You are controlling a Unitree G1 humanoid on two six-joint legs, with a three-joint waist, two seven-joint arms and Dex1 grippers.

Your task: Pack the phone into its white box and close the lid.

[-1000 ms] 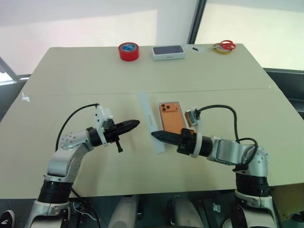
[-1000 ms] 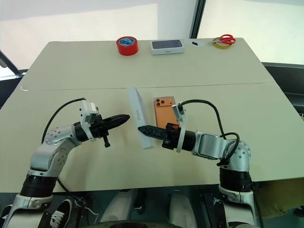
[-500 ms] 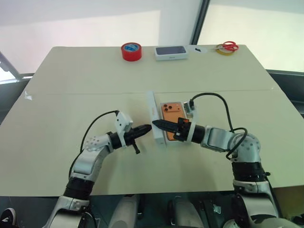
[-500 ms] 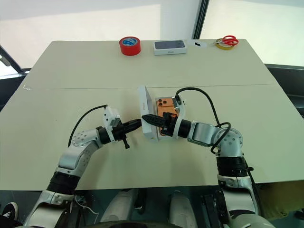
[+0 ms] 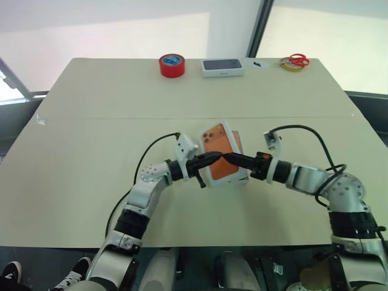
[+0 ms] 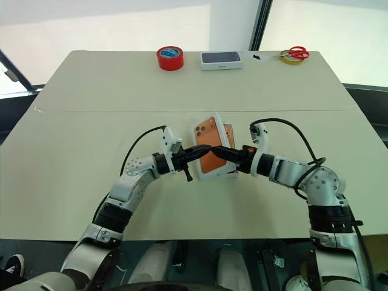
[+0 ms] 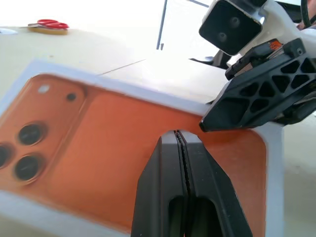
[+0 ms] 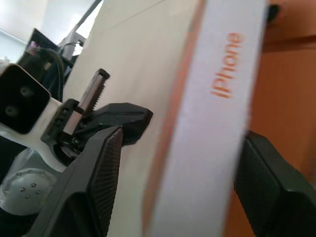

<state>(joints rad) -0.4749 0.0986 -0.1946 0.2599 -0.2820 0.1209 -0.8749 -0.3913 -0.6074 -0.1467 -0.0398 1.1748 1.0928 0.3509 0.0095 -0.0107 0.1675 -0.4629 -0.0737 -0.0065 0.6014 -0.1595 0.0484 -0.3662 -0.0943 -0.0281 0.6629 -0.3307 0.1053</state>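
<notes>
Lid [image 5: 221,159] tilted between left claw [image 5: 213,159] and right claw [image 5: 231,160].

Silver-grey jointed arms, black tapered gripper fingers [image 7: 183,197], white wrist camera housings, black looping cables

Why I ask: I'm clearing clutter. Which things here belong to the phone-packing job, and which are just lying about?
Job: lid, tilted; orange phone beside it.
Lying about, at the table's far edge: red tape roll; white box with dark phone picture; red-handled scissors; yellow tape roll.
</notes>
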